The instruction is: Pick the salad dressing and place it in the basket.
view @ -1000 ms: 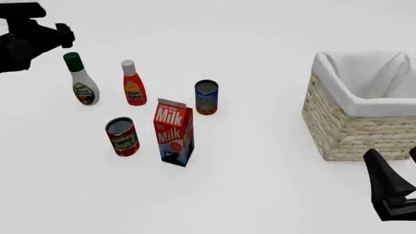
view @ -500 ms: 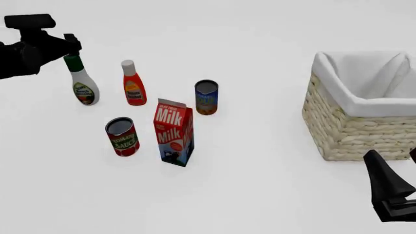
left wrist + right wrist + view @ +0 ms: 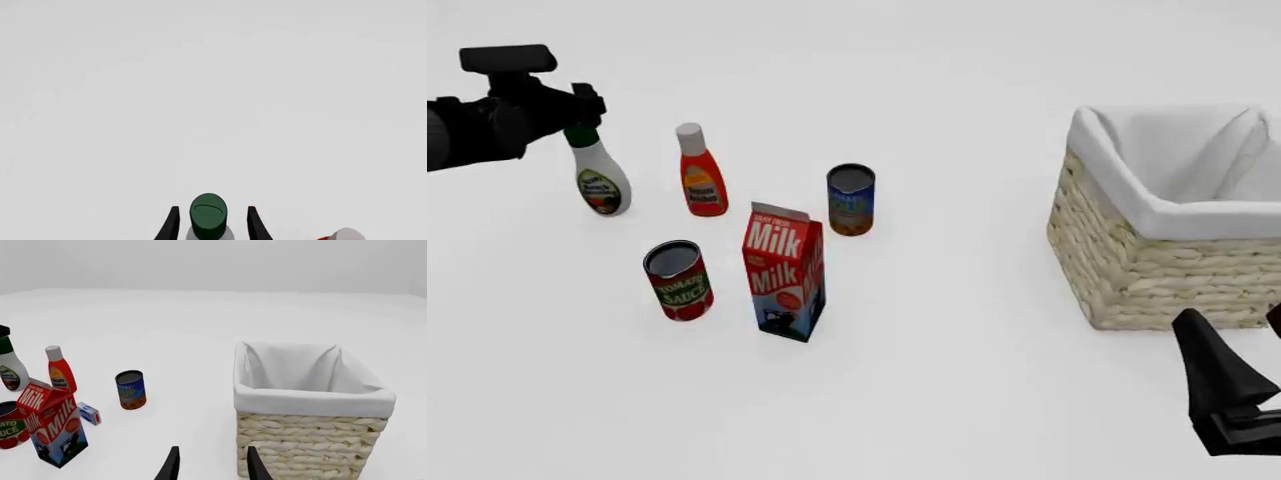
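Approach stage of the pick. Left gripper (image 3: 585, 108) sits at the dark green cap of the salad dressing (image 3: 601, 178), which stands upright on the table (image 3: 961, 380) at the far left of the group, beside the red-orange bottle (image 3: 701, 172). In the left wrist view the two fingers (image 3: 171, 226) lie spread on either side of the cap with a gap on each side, so nothing is gripped yet; this straddling position probably prepares a closure on the narrow neck, the easiest part of the pear-shaped bottle to hold. The milk carton (image 3: 785, 272), tomato sauce can (image 3: 678, 280) and blue can (image 3: 851, 200) stand nearer the middle, apart from the bottle and clear of the approach. The basket (image 3: 1161, 270) stands well apart at the right, its white lining open upward to receive the bottle. Right gripper (image 3: 210, 465) rests low near the basket with its fingers apart and holding nothing, apparently parked out of the way.
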{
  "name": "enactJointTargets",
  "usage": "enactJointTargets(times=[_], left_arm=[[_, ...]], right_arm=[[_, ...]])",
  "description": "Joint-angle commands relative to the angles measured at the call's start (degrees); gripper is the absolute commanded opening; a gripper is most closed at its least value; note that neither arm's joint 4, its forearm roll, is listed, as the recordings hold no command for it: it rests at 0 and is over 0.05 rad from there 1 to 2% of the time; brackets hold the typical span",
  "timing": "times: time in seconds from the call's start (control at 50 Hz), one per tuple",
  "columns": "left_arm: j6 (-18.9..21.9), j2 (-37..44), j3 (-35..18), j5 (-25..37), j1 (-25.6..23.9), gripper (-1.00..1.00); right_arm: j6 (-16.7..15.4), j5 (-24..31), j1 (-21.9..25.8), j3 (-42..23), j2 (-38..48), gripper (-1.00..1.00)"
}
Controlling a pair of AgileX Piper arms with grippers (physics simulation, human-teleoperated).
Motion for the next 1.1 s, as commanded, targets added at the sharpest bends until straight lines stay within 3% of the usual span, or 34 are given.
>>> enactJointTargets(times=[0.02, 0.54, 1.1], left_arm=[[-0.18, 2.33, -2.74, 1.16, 0.21, 1.00], [0.57, 6.77, -7.21, 4.14, 0.86, 1.00], [-0.44, 9.31, -7.39, 5.22, 0.28, 1.00]], right_arm=[[-0.09, 0.59, -0.25, 0.00, -0.40, 1.00], [0.21, 2.28, -0.66, 0.00, -1.94, 1.00], [0.14, 1.87, -0.59, 0.00, -1.31, 1.00]])
